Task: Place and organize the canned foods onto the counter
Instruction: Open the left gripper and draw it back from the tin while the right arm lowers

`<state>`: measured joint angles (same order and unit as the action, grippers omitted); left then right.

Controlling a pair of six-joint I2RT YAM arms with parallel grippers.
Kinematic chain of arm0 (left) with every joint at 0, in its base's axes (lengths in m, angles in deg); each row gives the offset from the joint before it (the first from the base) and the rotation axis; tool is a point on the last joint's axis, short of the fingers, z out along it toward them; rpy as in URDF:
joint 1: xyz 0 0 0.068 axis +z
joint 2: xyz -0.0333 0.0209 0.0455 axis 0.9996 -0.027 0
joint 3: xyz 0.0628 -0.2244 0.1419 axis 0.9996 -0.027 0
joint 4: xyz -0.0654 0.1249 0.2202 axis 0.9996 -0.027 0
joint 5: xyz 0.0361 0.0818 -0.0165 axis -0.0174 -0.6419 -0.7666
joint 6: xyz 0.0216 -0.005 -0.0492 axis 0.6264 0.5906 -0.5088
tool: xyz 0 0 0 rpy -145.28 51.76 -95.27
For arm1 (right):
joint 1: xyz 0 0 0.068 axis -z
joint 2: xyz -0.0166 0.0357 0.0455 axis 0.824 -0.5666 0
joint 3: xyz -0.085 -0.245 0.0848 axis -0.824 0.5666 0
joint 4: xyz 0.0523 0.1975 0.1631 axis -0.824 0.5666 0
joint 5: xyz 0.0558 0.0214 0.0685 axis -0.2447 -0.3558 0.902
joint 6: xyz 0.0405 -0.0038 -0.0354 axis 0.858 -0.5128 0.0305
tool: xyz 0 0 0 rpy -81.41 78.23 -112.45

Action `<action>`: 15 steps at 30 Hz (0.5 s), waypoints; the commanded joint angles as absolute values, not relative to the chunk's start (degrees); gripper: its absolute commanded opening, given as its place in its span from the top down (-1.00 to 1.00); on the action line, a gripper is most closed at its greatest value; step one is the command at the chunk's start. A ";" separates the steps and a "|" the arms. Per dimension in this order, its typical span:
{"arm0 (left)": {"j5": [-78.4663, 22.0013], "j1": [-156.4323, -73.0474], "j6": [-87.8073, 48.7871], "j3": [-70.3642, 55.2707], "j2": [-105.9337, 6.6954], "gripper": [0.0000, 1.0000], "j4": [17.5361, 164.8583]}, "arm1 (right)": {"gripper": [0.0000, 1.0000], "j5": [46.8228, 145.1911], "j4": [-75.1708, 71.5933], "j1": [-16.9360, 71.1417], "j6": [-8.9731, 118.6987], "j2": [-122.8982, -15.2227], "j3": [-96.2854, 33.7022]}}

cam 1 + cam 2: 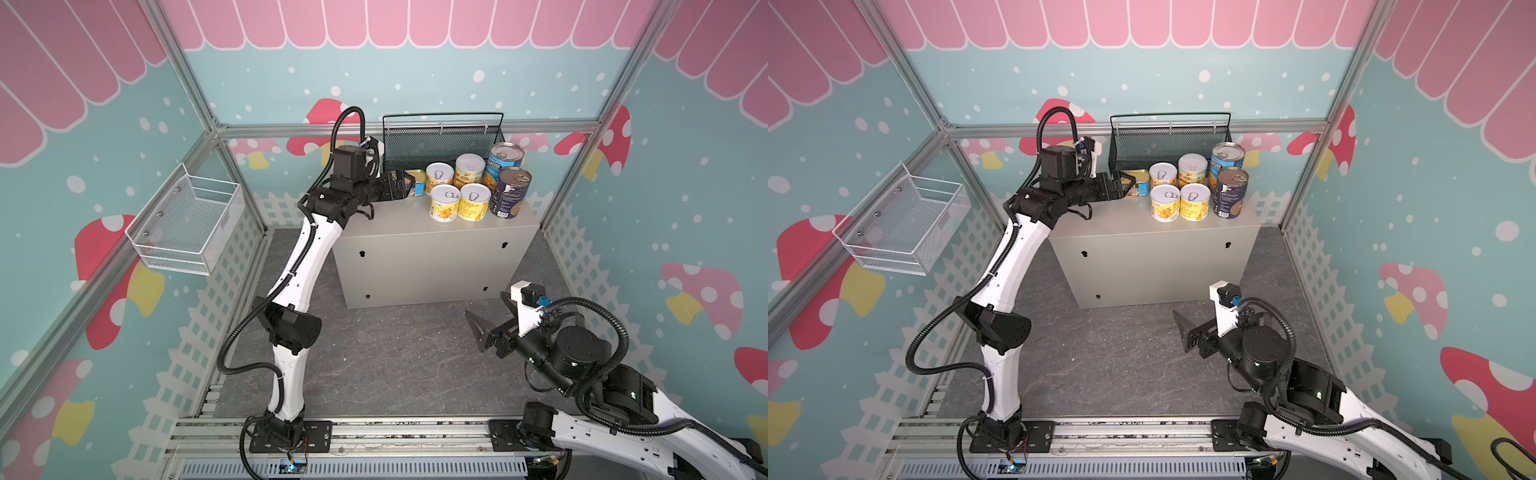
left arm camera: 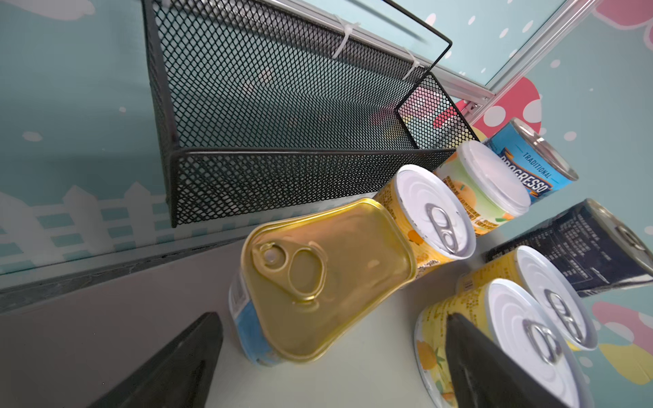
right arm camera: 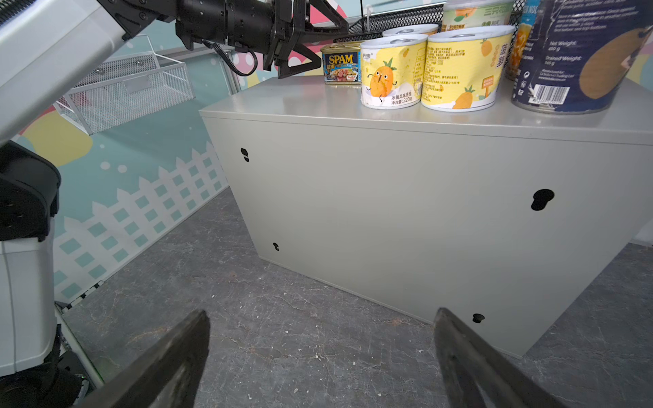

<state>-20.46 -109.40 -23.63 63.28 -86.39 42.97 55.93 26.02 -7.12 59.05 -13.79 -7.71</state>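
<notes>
left hand spread by SPAM tin | label: right wrist view only

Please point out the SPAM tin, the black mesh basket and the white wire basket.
SPAM tin (image 2: 328, 279), left wrist view, on its gold lid.
black mesh basket (image 1: 432, 145), in a top view, on its mesh wall.
white wire basket (image 1: 187, 220), in a top view, on its mesh back panel.

1. The SPAM tin is showing a gold lid above a blue label.
2. Four small tins are wearing yellow fruit-printed labels and white lids.
3. Two taller tins are displaying blue labels, one light, one navy.
4. The counter is standing beige-grey, dotted with black keyholes.
5. The walls are showing teal with white dots and red mushrooms.
</notes>
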 commanded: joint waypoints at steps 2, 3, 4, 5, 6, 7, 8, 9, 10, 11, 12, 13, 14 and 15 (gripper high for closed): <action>-21.78 -105.94 -23.04 56.03 -78.54 -0.98 46.05 | -0.99 55.06 25.46 -7.16 58.43 -16.61 -10.07; -21.76 -105.22 -22.98 53.41 -76.82 -0.98 47.04 | -0.99 54.85 25.43 -7.10 58.43 -17.50 -10.62; -21.89 -104.38 -22.87 50.56 -74.86 -0.99 48.14 | -0.99 54.40 25.35 -7.16 58.27 -18.70 -11.25; -21.92 -103.42 -22.70 48.12 -72.98 -0.98 49.13 | -0.99 54.01 25.40 -7.15 58.02 -19.92 -12.02; -22.10 -102.67 -22.62 45.62 -71.19 -0.98 49.58 | -0.99 53.56 25.48 -7.14 57.71 -21.22 -12.78; -22.48 -101.72 -22.58 43.09 -69.22 -0.98 49.90 | -0.99 53.26 25.43 -7.10 57.52 -22.63 -13.74; -22.83 -100.81 -22.44 40.28 -67.11 -0.98 50.13 | -0.99 52.81 25.43 -7.10 57.19 -24.03 -14.67; -23.14 -100.16 -22.26 37.71 -65.05 -0.98 50.37 | -0.99 52.31 25.55 -7.09 56.89 -25.14 -15.51; -23.91 -99.44 -22.07 34.57 -62.80 -0.98 50.58 | -0.99 51.22 26.21 -7.02 56.98 -26.72 -16.62; -24.95 -98.85 -21.83 31.33 -60.44 -0.99 50.57 | -0.99 50.19 27.08 -6.81 57.35 -28.10 -17.77; -25.92 -98.54 -21.52 28.66 -58.23 -0.99 50.58 | -0.99 49.92 27.63 -6.32 57.67 -29.25 -18.60; -27.42 -98.15 -21.12 25.23 -55.60 -0.99 50.59 | -0.99 50.39 27.92 -5.40 58.16 -30.47 -19.34; -29.27 -97.77 -20.68 21.84 -53.01 -0.98 50.59 | -0.99 51.48 28.29 -3.89 59.04 -31.51 -19.73; -31.05 -97.48 -20.37 19.01 -50.50 -0.98 50.74 | -0.99 52.85 28.49 -2.31 59.85 -32.29 -19.86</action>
<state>-26.12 -98.17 -22.17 24.50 -55.29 50.05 52.83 26.59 -4.98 58.31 -30.73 -18.20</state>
